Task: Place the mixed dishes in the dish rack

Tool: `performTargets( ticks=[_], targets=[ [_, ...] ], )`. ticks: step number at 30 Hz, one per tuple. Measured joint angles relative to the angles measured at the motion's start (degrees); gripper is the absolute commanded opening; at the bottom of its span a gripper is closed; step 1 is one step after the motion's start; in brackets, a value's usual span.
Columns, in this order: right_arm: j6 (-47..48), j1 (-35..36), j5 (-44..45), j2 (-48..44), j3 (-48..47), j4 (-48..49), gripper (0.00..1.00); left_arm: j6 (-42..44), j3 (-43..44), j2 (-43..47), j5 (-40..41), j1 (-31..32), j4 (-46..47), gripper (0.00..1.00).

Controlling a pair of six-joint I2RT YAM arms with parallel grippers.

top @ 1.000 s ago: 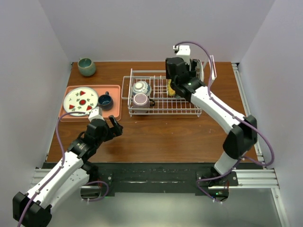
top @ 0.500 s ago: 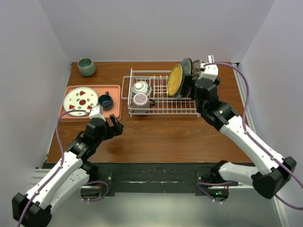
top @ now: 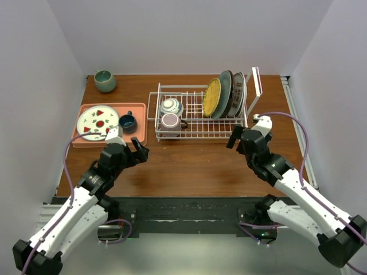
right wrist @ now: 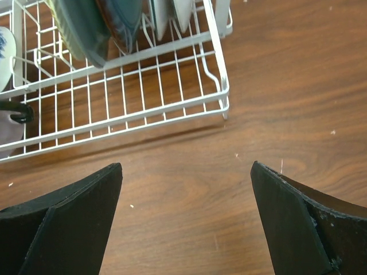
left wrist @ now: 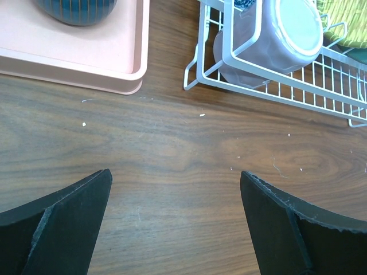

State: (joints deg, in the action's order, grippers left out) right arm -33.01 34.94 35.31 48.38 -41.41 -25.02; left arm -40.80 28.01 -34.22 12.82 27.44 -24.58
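The white wire dish rack [top: 198,136] stands at the back middle of the table. In it sit the blue-and-white bowl [top: 171,106] and the pinkish glass mug [top: 170,121] on the left. The yellow plate [top: 212,97], teal plate [top: 225,93] and white lettered plate [top: 237,90] stand upright on the right. My left gripper [top: 137,152] is open and empty over bare wood in front of the rack's left corner; its wrist view shows the mug [left wrist: 275,40]. My right gripper [top: 236,139] is open and empty just in front of the rack's right corner [right wrist: 221,86].
A salmon-pink tray [top: 137,138] at the left holds a white plate with red fruit marks [top: 97,121] and a dark blue cup [top: 127,122]. A grey-green cup [top: 105,81] stands at the back left corner. The rack's tall end piece [top: 256,83] rises at its right.
My right arm has drawn back from over the rack to the near right, leaving the yellow plate upright in the rack. The left arm has barely moved.
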Motion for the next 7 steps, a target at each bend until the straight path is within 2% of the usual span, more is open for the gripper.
performTargets(
  ticks=[7],
  targets=[
    [-2.49,-0.02,-0.33,-1.33,1.22,-0.72,0.99,0.96,0.0,1.03,-0.98,0.0,0.26,1.0]
  ],
)
